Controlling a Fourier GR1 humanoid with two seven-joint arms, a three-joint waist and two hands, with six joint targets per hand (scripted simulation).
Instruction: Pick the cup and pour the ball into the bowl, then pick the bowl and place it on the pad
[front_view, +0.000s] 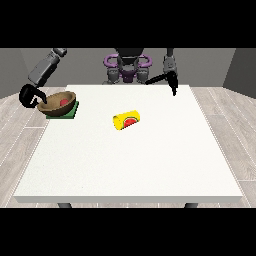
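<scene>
Bowl (56, 101), ball (63, 102) inside, sits on the green pad (70, 112), fingers of the hand at the view's left (31, 95) curled on its rim, so I'd uncurl slowly and lift straight away, the cup (127, 120) lying mid-table.

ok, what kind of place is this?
Probably a bare test room for tabletop manipulation: one white table on a wood-plank floor, plain grey walls, and only task props: bowl, cup.

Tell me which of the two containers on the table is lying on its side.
The yellow cup, near the table's middle, lies tipped over on its side. The brown bowl sits upright on the green pad at the view's left, a red ball inside it.
</scene>
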